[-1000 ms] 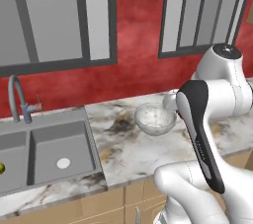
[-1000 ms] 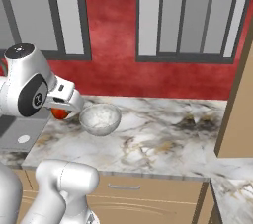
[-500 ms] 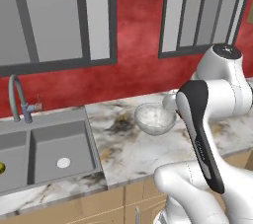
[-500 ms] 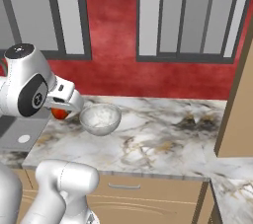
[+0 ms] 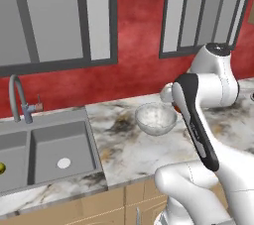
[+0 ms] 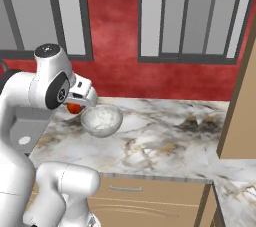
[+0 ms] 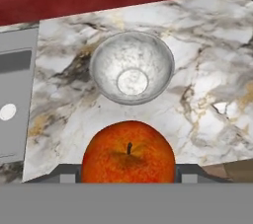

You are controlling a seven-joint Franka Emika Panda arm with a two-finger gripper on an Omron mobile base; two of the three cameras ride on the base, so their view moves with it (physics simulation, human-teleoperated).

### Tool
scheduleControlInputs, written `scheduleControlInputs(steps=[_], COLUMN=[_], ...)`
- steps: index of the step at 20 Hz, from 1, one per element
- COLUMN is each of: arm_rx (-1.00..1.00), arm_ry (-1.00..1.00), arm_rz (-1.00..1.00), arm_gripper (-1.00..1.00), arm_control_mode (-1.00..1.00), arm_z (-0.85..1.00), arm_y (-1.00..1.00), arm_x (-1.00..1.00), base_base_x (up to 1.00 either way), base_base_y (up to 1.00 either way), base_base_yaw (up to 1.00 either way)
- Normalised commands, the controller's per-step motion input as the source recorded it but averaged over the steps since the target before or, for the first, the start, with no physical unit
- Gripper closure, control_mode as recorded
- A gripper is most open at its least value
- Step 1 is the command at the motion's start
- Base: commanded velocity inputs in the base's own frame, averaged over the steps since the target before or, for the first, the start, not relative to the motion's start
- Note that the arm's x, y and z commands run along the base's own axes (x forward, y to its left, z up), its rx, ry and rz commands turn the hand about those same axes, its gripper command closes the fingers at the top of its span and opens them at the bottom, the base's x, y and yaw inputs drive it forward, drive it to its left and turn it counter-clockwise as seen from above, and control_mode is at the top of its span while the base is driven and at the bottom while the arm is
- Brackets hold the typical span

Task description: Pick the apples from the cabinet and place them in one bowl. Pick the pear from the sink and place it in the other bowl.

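Hand view has the end effector clamped on an apple, with the frosted bowl sitting empty on the bench just ahead and below.

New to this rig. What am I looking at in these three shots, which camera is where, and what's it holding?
It is a rendered kitchen with one white robot arm on a base that can drive. Two cameras ride on that base, behind the arm to its left and right, looking forward over the marble counter. The third camera sits on the hand and looks along the gripper.

On the counter stands a frosted grey-white bowl, empty as far as the hand view shows. To the left is a grey double sink with a curved faucet. Something small and yellow-green lies in the left basin at the picture's edge.

The gripper is shut on a red apple, held above the counter just short of the bowl.
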Motion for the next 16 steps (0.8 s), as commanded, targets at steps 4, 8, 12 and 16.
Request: scheduleControlInputs(steps=[4, 8, 12, 16], arm_rx=[0.1, 0.02, -0.05, -0.13], arm_ry=[0.04, 0.08, -0.05, 0.0], arm_rz=[0.02, 0.0, -0.01, -0.07], arm_gripper=[1.0, 1.0, 1.0, 1.0], arm_control_mode=[-1.0, -1.0, -1.0, -1.0], arm_z=[-0.16, -0.06, -0.24, -0.12], arm_y=[-0.3, -0.16, 0.16, 0.38], arm_x=[0.25, 0.21, 0.13, 0.28], base_base_x=[0.0, 0.0, 0.0, 0.0], base_base_y=[0.0, 0.0, 0.0, 0.0], base_base_yaw=[0.0, 0.0, 0.0, 0.0])
